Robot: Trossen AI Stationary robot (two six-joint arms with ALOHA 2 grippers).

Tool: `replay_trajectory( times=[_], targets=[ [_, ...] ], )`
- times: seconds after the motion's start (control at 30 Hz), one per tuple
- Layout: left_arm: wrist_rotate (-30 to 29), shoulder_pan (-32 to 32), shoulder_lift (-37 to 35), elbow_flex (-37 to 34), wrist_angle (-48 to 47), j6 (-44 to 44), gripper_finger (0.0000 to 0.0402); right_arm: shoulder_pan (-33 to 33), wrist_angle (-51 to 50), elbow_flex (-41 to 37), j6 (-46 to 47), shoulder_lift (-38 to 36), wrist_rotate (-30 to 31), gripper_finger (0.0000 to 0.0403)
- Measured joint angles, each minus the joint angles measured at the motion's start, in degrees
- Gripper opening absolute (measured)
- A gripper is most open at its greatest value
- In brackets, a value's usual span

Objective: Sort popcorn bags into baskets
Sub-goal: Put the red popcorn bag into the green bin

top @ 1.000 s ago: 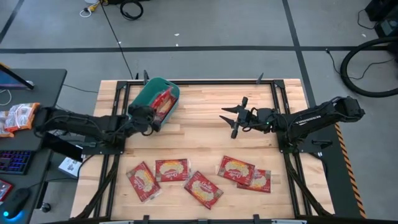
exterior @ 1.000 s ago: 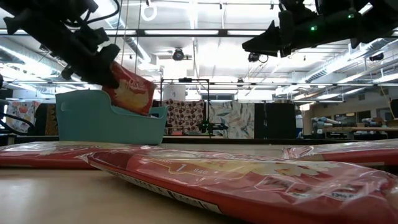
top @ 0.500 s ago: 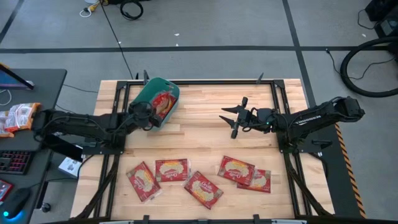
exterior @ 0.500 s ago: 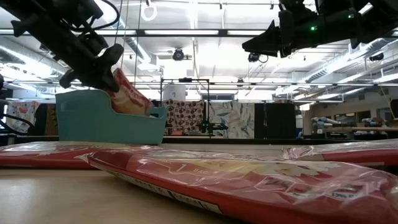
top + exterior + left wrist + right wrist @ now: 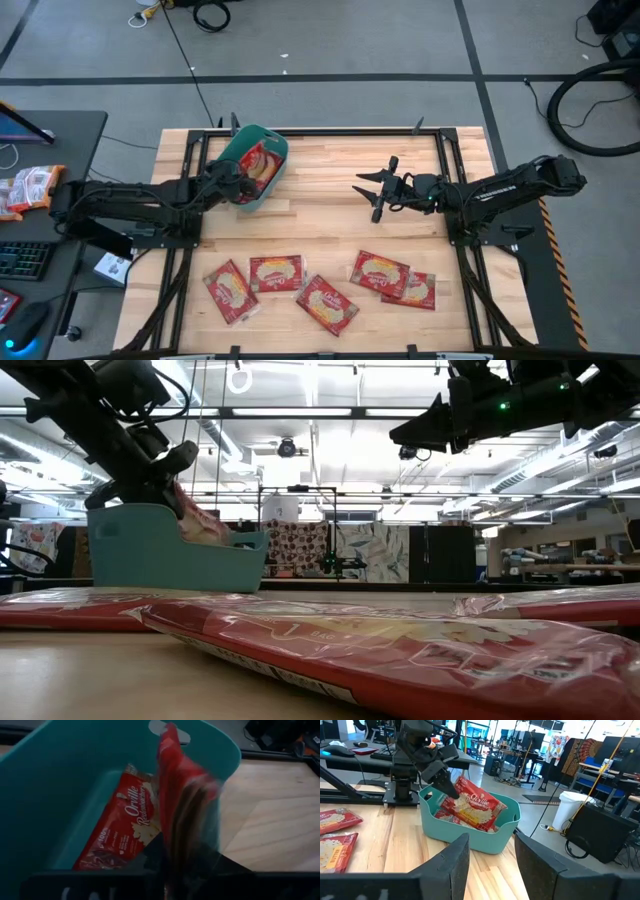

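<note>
The teal basket (image 5: 256,160) stands at the far left of the table. My left gripper (image 5: 233,184) is at its near-left rim, shut on a red popcorn bag (image 5: 262,163) that slopes down into the basket. Another bag (image 5: 122,832) lies flat on the basket floor. My right gripper (image 5: 373,191) hovers open above the table's middle right, well away from the basket, and touches nothing. Several more bags (image 5: 276,272) lie flat along the near edge. My left gripper pinches the bag between its two fingers by its upper end (image 5: 456,786). The fingers come slanting down from the table's left. The bag is tilted, its lower end (image 5: 492,817) down inside the basket; in the left wrist view it shows edge-on (image 5: 182,805).
Bags near the front edge: one pair on the left (image 5: 230,290), one in the middle (image 5: 327,304), two overlapping on the right (image 5: 395,278). Bare wood lies between them and the arms. Metal frame rails (image 5: 445,150) border the table.
My left gripper has sunk toward the basket and shifted slightly to the table's far side, still shut. The bag it holds has dropped from standing high above the rim to leaning partly inside the basket. The right arm has kept still.
</note>
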Motion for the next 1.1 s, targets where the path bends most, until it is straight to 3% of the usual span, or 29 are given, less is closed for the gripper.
replay_trajectory(
  times=[0.37, 0.57, 0.8, 0.9, 1.0, 1.1],
  targets=[
    [-1.98, -0.02, 0.00, 0.46, -0.78, 2.14, 0.0157, 0.28, -0.53, 0.02, 0.00, 0.00, -0.02, 0.0162],
    [-5.61, -0.02, -0.15, 0.48, -0.58, 4.54, 0.0174, 0.28, -0.56, 0.02, 0.24, 0.00, -0.04, 0.0162],
    [-5.31, -0.72, -0.13, 4.20, 1.07, 21.74, 0.0174, 0.33, -0.92, 0.02, 0.46, 0.00, -0.04, 0.0162],
    [2.37, -2.19, -0.13, 7.35, 4.82, 36.40, 0.0174, 0.52, -0.92, 0.02, 0.46, 0.00, -0.03, 0.0162],
    [19.91, -3.88, -0.09, 9.36, 7.55, 48.00, 0.0174, 0.81, -0.94, 0.02, 0.46, 0.00, -0.11, 0.0162],
    [34.57, -6.25, 0.09, 9.53, 8.92, 53.43, 0.0174, 0.91, -0.94, 0.02, 0.47, 0.01, -0.12, 0.0162]
  ],
)
